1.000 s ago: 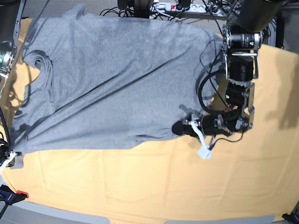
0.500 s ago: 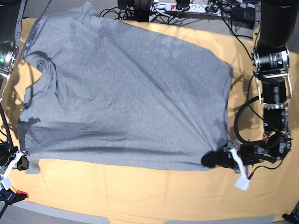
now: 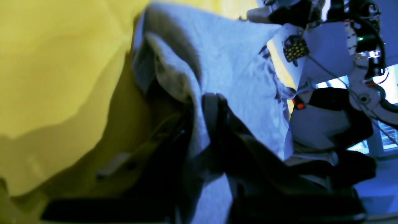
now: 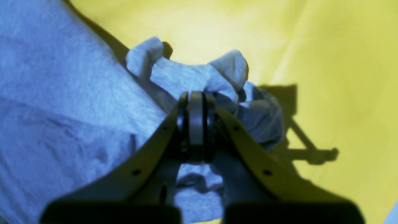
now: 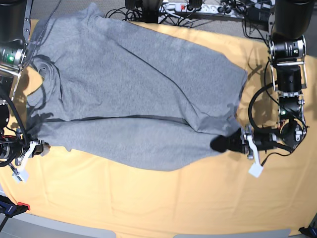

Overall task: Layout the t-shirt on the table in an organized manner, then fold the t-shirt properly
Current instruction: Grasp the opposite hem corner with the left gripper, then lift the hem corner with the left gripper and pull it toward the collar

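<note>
The heather-grey t-shirt (image 5: 133, 74) lies spread over the yellow-orange table (image 5: 148, 198), with a long crease across its middle. My left gripper (image 5: 218, 144) is shut on the shirt's near right corner. In the left wrist view the cloth (image 3: 233, 71) runs between the dark fingers (image 3: 214, 112). My right gripper (image 5: 43, 148) is shut on the near left corner. The right wrist view shows a bunched wad of t-shirt (image 4: 199, 77) pinched at the fingertips (image 4: 196, 105), above the table (image 4: 311, 46). No lettering shows.
A power strip (image 5: 183, 6) and cables lie along the far edge. A red clamp (image 5: 22, 207) sits at the near left corner. A white tag (image 5: 255, 170) hangs by the left gripper. Bare yellow cloth stretches along the near side (image 5: 148, 213).
Both grippers have pulled the shirt's near corners away from the front edge. The near hem now sags between them, and a crease has formed across the shirt's middle.
</note>
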Controlling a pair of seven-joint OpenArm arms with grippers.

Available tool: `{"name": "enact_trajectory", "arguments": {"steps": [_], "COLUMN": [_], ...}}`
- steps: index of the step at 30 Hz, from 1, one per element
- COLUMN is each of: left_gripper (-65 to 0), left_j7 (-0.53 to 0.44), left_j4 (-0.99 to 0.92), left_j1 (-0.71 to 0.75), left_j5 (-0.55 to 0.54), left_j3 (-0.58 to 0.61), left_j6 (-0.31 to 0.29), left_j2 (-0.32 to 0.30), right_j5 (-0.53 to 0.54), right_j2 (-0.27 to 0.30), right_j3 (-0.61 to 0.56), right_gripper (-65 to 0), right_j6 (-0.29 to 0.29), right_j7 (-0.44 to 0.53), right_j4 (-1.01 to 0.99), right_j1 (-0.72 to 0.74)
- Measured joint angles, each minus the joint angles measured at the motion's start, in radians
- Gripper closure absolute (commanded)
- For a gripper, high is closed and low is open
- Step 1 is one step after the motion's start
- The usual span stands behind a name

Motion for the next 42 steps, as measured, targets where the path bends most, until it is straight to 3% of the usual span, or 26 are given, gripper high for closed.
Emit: {"name": "enact_trajectory", "arguments": {"steps": [4, 8, 14, 19, 25, 31, 36, 39, 42], "left_gripper": [0.0, 0.0, 0.0, 0.0, 0.0, 0.0, 0.0, 0.0, 0.0], "left_j7": [-0.004, -0.006, -0.008, -0.008, -0.009, -0.003, -0.008, -0.01, -0.002], "left_j4": [0.0, 0.0, 0.06, 0.185, 0.375, 0.544, 0.64, 0.685, 0.686], "left_j1": [0.005, 0.021, 0.019, 0.02, 0.036, 0.229, 0.365, 0.424, 0.441], "left_j5": [-0.002, 0.0, 0.0, -0.008, -0.008, -0.007, -0.007, -0.007, -0.007], "left_j3": [0.0, 0.018, 0.189, 0.299, 0.31, 0.313, 0.313, 0.312, 0.312], "left_j6": [0.025, 0.046, 0.064, 0.042, 0.042, 0.038, 0.009, -0.071, -0.069], "left_j2": [-0.003, -0.003, -0.003, -0.038, -0.074, -0.1, -0.108, -0.127, -0.157], "right_j5": [0.023, 0.119, 0.266, 0.315, 0.315, 0.315, 0.314, 0.318, 0.317], "right_j2": [0.015, 0.04, 0.071, 0.111, 0.126, 0.127, 0.128, 0.141, 0.163], "right_j3": [0.0, 0.0, 0.0, 0.0, -0.002, -0.003, -0.004, -0.004, -0.004], "right_gripper": [0.0, 0.0, 0.0, 0.0, 0.0, 0.0, 0.0, 0.0, 0.0], "right_j6": [0.003, 0.019, 0.052, 0.059, 0.059, 0.059, 0.059, 0.059, 0.059], "right_j7": [-0.035, -0.108, -0.103, -0.103, -0.103, -0.101, -0.103, -0.099, -0.1], "right_j4": [0.0, 0.0, 0.0, 0.0, 0.001, 0.001, 0.001, 0.003, 0.004], "right_j1": [-0.016, -0.053, -0.057, -0.076, -0.157, -0.236, -0.219, -0.208, -0.213]}}
